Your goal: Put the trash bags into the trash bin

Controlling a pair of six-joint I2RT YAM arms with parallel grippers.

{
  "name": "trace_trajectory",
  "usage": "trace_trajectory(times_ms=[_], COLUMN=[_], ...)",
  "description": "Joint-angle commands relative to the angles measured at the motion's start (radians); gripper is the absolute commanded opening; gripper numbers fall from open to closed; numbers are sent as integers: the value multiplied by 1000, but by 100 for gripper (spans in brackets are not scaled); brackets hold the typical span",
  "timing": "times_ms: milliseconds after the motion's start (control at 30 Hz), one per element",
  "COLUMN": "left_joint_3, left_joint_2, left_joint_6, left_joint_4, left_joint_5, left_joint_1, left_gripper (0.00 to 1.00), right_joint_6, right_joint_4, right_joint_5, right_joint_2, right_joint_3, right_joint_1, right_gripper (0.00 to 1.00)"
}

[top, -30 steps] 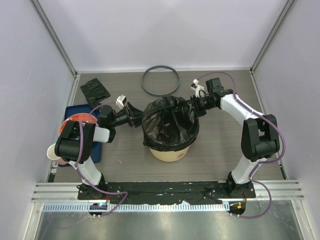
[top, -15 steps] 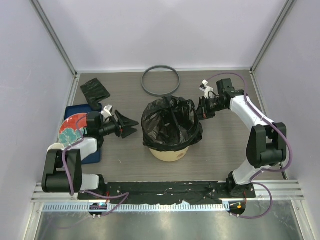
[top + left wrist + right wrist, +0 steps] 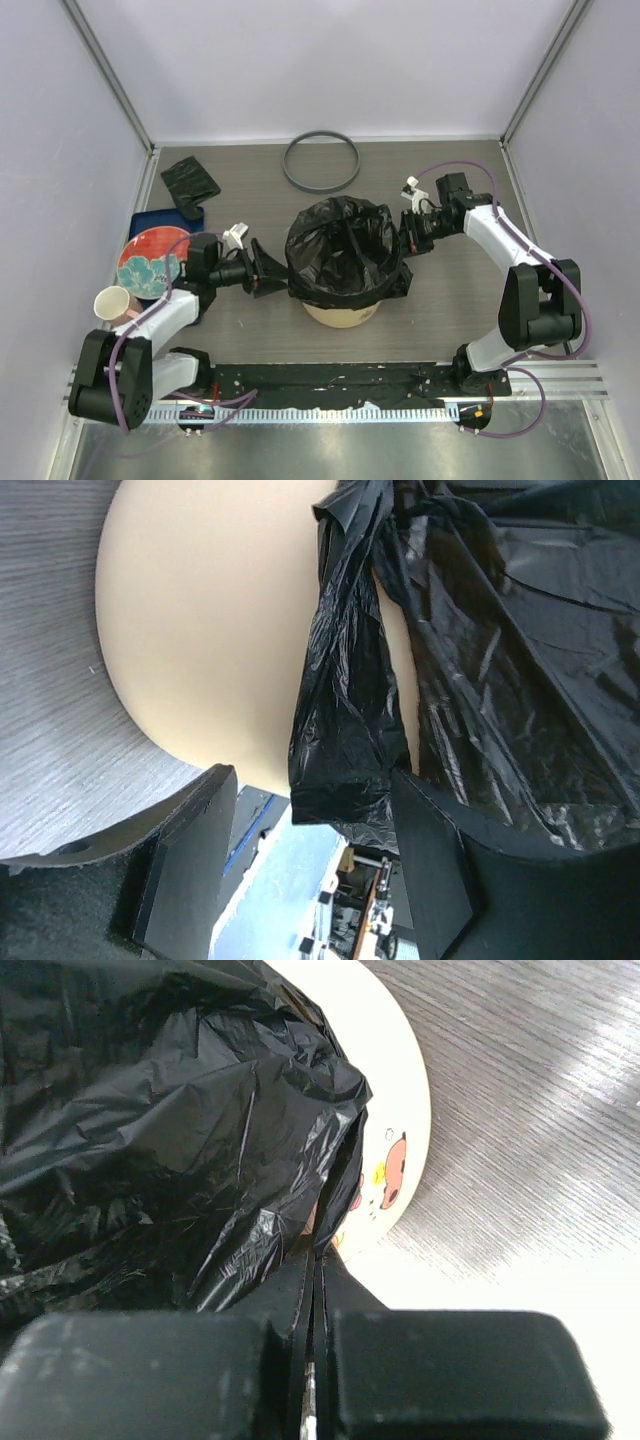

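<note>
Two trash bags are on show. The big trash bag (image 3: 345,250) is spread open over the top of the trash bin (image 3: 340,312), which stands in the middle of the table (image 3: 450,300). Its shiny black film covers the bin's rim and hangs down the sides, so only the low cream part of the bin shows. The small folded trash bag (image 3: 190,182) lies flat on the table at the far left, well apart from the bin.

The left jaws are open wide and hold nothing. They sit just beside the left side of the bin. In the left wrist view a fold of the big trash bag dangles between the two fingers (image 3: 190,865). I cannot tell if it touches them.

The right jaws are at the right side of the bin, pressed tight together. In the right wrist view a fold of black film runs down into the crack between the fingers (image 3: 440,1370), so they pinch the edge of the big trash bag.

A grey ring (image 3: 321,162) lies on the table on the far side of the bin. At the left a red plate (image 3: 152,265) with a blue flower rests on a blue tray (image 3: 150,222). A small beige cup (image 3: 113,302) sits just beside the plate, on its near side.
</note>
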Motion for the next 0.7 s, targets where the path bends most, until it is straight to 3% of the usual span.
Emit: trace_trajectory(times_ms=[0,200,333,433,667], left_joint_3=[20,106,181,222,187], left_joint_2=[91,383,539,618,580], left_joint_6=[-117,-358,-467,-527,-503], left_joint_4=[209,703,906,1012,988], left_joint_5=[-31,-46,-76,-86,-83], left_joint_1=[-10,-56,-73,-71,-52], left_gripper=[67,60,58,59,65], right_joint_6=[98,210,320,391,388], right_joint_4=[45,140,261,327,332], right_joint_5=[-73,-59,-30,-18,11], right_joint_2=[-49,-91,-107,-109,-101], right_joint_3=[-33,-71,-94,-97,-83], right_joint_1=[14,14,12,12,10], right_gripper=[1,1,1,1,1])
